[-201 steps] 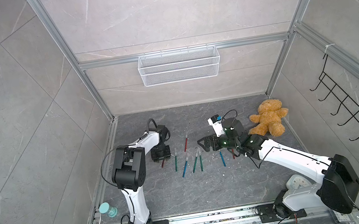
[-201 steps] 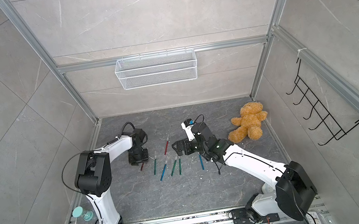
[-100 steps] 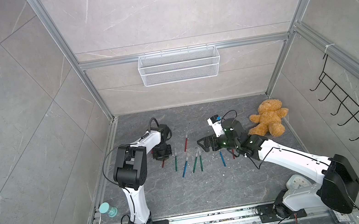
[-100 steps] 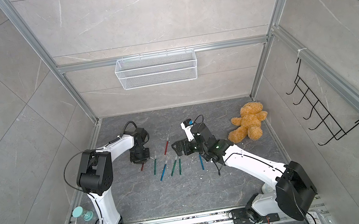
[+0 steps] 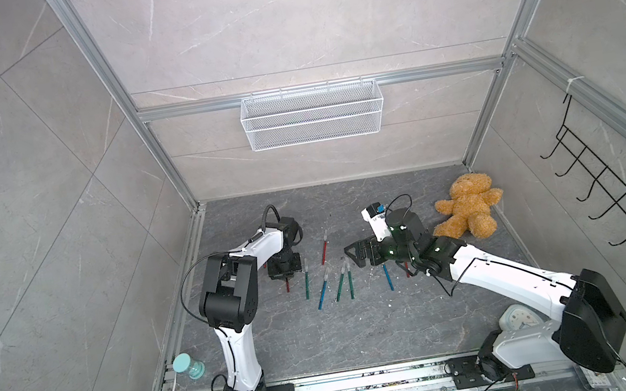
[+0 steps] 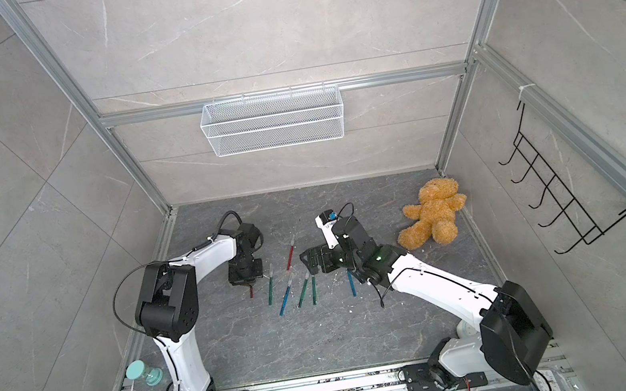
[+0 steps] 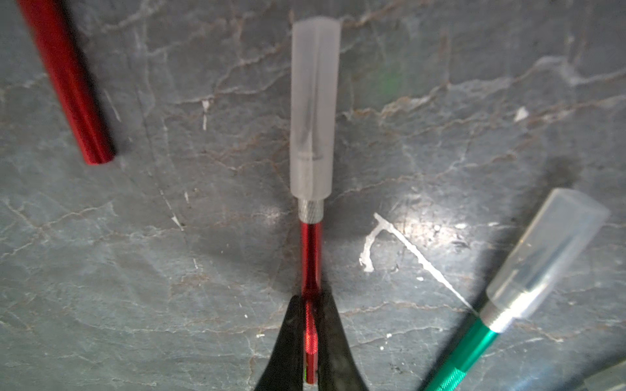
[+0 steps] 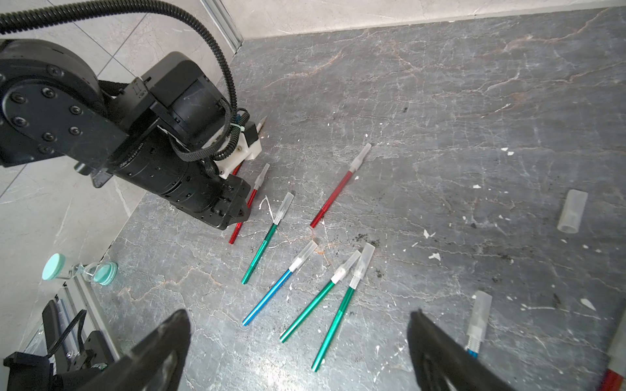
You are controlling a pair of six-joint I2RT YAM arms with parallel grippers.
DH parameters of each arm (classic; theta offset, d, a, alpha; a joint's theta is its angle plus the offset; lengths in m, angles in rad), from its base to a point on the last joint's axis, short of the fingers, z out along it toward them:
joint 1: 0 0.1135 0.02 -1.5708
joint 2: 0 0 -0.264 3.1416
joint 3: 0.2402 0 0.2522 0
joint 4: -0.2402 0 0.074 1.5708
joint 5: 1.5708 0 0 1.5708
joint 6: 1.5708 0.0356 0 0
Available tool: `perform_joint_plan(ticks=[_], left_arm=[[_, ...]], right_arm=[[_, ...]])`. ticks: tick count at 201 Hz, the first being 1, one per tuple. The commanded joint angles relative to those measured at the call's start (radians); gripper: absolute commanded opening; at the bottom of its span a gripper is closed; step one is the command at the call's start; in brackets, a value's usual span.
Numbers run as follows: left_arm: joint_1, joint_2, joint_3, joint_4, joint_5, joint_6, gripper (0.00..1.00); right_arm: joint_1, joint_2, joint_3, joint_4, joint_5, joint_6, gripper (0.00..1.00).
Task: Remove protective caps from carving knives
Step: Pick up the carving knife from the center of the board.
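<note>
The right gripper (image 8: 298, 316) hangs wide open over the row of capped knives (image 8: 309, 309). Beyond, at the row's left end, the left gripper (image 7: 311, 304) is clamped on a red knife (image 7: 311, 257) (its cap (image 7: 315, 108) on). Farther off lies a loose cap (image 8: 572, 210).

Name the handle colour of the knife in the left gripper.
Red; the knife shows best in the left wrist view.

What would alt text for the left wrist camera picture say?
The left gripper is shut on the handle of a red knife on a grey stone table, its frosted cap still on. Another red handle and a capped green knife lie nearby.
</note>
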Motion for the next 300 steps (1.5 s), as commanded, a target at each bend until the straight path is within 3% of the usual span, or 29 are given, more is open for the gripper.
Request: perform_joint_plan(ticks=[1, 67, 167, 221, 300], left_arm=[[0.002, -0.013, -0.038, -0.045, -0.029, 0.007, 0.00], [-0.016, -0.159, -0.096, -0.018, 0.000, 0.006, 0.00], [-0.192, -0.461, -0.246, 0.076, 0.116, 0.058, 0.00], [-0.296, -0.561, -0.302, 0.132, 0.144, 0.082, 0.00], [-0.325, -0.585, -0.327, 0.170, 0.175, 0.101, 0.00]], right_arm=[[0.009, 0.007, -0.009, 0.021, 0.007, -0.012, 1.00], [0.012, 0.022, 0.009, 0.013, -0.027, 0.012, 1.00], [0.011, 0.162, 0.164, -0.052, -0.156, 0.182, 0.96], [0.012, 0.265, 0.218, -0.028, -0.194, 0.335, 0.82], [0.031, 0.366, 0.216, 0.082, -0.258, 0.477, 0.57]])
